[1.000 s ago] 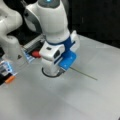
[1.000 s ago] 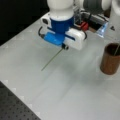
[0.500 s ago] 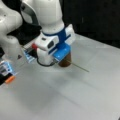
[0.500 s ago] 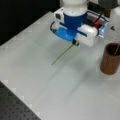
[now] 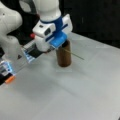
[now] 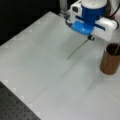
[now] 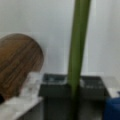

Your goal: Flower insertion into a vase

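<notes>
White Panda arm with blue-and-white gripper (image 6: 90, 37) is up over the white tabletop (image 6: 45, 75), near the top of both front views. Jaws are closed on a thin green flower stem (image 6: 77, 49); wrist view shows the stem (image 7: 78, 45) pinched between the dark pads and running straight up the frame. A red flower head can be made out behind the gripper.

In a front view the stem slants down and toward that view's left from the jaws, free end low over the tabletop, well apart from the vase. In a front view the stem (image 5: 73, 54) pokes out toward that view's right, crossing in front of the vase's upper part.

Plain dark brown wood-grain cylindrical vase (image 6: 110, 60) stands upright on the tabletop at a front view's right edge, beside and below the gripper. In a front view the vase (image 5: 63, 58) sits directly behind/under the gripper (image 5: 53, 47). In wrist view it (image 7: 17, 65) is left of the stem.

Stem not in the vase. No readable labels or writing anywhere.
</notes>
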